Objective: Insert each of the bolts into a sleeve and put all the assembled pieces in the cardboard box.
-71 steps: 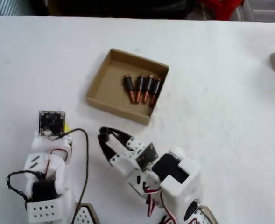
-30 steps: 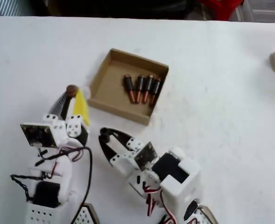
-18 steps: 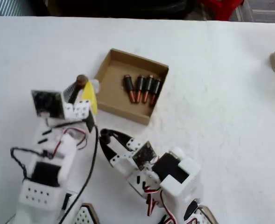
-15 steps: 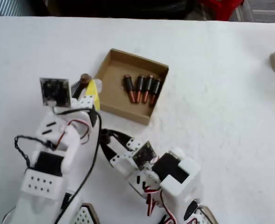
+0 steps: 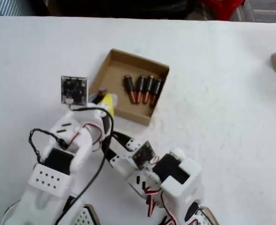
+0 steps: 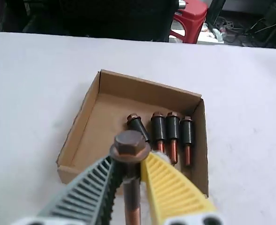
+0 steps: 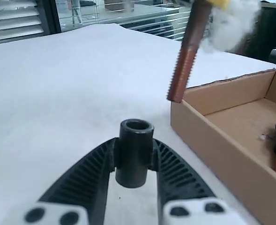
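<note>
4 assembled pcs [image 6: 166, 131] are already sitting in the cardboard box [image 6: 128, 86]. Left pincer [image 6: 128, 159] is gripping a bolt [image 6: 131, 187] just beside the box. Right pincer [image 7: 134, 152] is clamping an upright sleeve [image 7: 134, 140] over the bench [image 7: 58, 70] nearby. Looks like the last pair imo, needing mating + drop-off.

The left claw [image 6: 128, 161], raised, clamps a bolt [image 6: 130, 146] head-up; the right claw [image 7: 134, 151], low, clamps a sleeve [image 7: 134, 138] upright.

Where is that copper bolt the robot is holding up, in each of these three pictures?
High view: bolt beside the cardboard box's near-left wall.
Left wrist view: bolt clamped in the left hand, head toward the camera.
Right wrist view: bolt shaft hanging near the box's corner.
Shared landmark: the cardboard box.
</note>
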Motion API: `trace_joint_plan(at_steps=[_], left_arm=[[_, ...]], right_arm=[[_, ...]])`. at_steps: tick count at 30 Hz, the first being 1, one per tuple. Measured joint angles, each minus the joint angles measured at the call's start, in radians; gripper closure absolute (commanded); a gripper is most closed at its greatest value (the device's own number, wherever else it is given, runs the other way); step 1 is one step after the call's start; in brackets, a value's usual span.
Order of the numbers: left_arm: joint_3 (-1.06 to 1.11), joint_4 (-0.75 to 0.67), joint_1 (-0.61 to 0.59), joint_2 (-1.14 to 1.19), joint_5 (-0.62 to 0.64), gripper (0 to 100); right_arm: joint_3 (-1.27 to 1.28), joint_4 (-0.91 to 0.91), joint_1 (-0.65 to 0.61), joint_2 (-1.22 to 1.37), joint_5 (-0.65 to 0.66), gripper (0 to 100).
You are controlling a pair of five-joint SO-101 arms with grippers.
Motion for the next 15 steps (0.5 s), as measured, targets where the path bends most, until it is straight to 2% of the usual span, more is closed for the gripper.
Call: trace_joint_plan(at_steps=[15], left_arm=[[0.160, -0.152, -0.002, -0.002, 0.000, 98]], right_arm=[[0.000, 0.000, 0.000, 0.000, 0.000, 98.2]])
